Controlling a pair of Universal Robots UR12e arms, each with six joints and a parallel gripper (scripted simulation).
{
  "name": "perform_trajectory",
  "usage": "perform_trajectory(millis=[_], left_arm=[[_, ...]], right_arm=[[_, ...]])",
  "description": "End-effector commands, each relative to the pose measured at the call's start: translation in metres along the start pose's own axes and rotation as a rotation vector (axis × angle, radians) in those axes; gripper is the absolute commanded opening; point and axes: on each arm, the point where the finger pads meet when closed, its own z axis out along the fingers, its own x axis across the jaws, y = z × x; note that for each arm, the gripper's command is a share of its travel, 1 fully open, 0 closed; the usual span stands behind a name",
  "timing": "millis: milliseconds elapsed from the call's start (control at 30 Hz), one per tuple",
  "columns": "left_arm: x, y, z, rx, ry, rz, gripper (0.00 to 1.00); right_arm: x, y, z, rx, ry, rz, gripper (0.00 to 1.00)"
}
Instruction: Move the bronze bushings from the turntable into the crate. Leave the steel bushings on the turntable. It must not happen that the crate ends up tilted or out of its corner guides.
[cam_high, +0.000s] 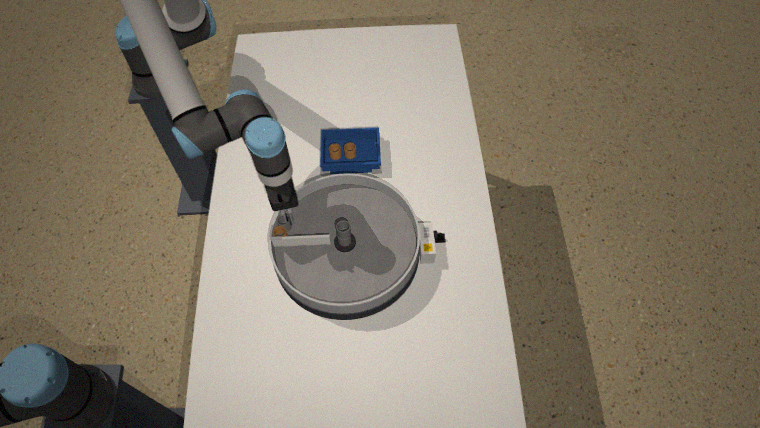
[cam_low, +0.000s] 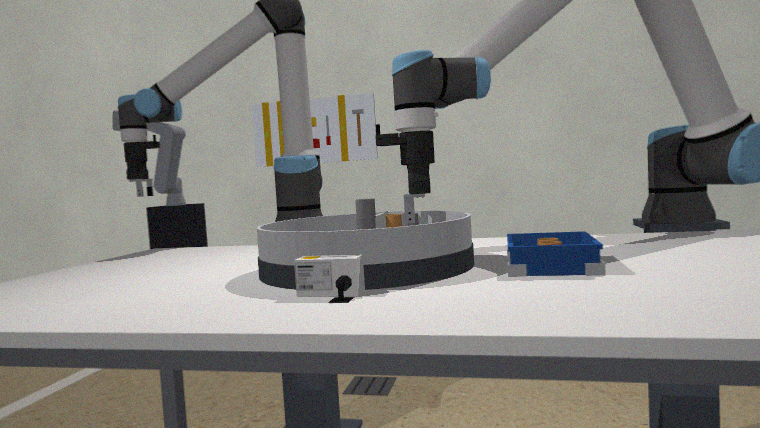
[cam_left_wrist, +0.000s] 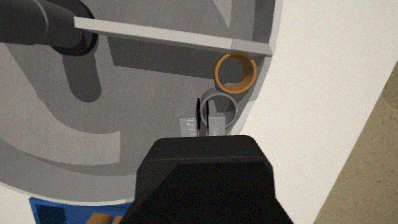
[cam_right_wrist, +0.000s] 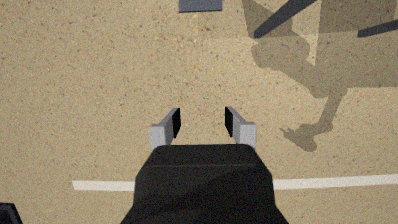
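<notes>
The left gripper (cam_high: 287, 217) (cam_low: 410, 214) (cam_left_wrist: 203, 114) is low in the turntable (cam_high: 343, 307) (cam_low: 329, 247). It is shut on the near wall of a steel bushing (cam_left_wrist: 236, 111), one finger inside its ring and one outside. A bronze bushing (cam_high: 279, 231) (cam_low: 393, 220) (cam_left_wrist: 248, 75) stands beside the steel one, between it and the divider bar (cam_high: 300, 240) (cam_left_wrist: 160, 34), and is not gripped. Two bronze bushings (cam_high: 335, 152) (cam_high: 349, 150) stand in the blue crate (cam_high: 351, 166) (cam_low: 558, 260), which sits level between its corner guides (cam_low: 517, 269) (cam_low: 594, 269). The right gripper (cam_low: 144, 188) (cam_right_wrist: 202, 121) is open and empty.
A centre post (cam_high: 343, 232) (cam_low: 365, 213) rises from the turntable. A high rim surrounds the turntable, close to the steel bushing. A control box (cam_high: 427, 237) (cam_low: 328, 275) stands against the turntable's outer side. The right gripper hangs over the floor, away from the table.
</notes>
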Motion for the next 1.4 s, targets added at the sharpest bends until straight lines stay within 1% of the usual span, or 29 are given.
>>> perform_trajectory(millis=[0,133,333,400,633,800,900,1167,1367], left_arm=[[-0.001,-0.003,-0.016,0.009,-0.001,0.000,0.00],[-0.001,-0.003,-0.030,0.009,-0.001,0.000,0.00],[-0.001,-0.003,-0.058,0.009,-0.001,0.000,0.00],[-0.001,-0.003,-0.058,0.009,-0.001,0.000,0.00],[-0.001,-0.003,-0.091,0.009,-0.001,0.000,0.00],[-0.001,-0.002,-0.108,0.009,-0.001,0.000,0.00],[-0.001,-0.002,-0.114,0.009,-0.001,0.000,0.00],[0.000,-0.002,-0.114,0.005,0.000,0.000,0.00],[0.000,-0.002,-0.115,0.007,-0.001,0.000,0.00]], right_arm=[[0.001,0.000,0.000,0.001,0.000,-0.001,1.00],[0.001,0.000,0.000,0.001,0.000,-0.001,1.00],[0.001,0.000,0.000,0.001,0.000,-0.001,1.00],[0.001,0.000,0.000,0.001,0.000,-0.001,1.00],[0.001,0.000,0.000,0.001,0.000,-0.001,1.00],[0.001,0.000,0.000,0.001,0.000,-0.001,1.00],[0.001,0.000,0.000,0.001,0.000,-0.001,1.00],[0.001,0.000,0.000,0.001,0.000,-0.001,1.00],[0.001,0.000,0.000,0.001,0.000,-0.001,1.00]])
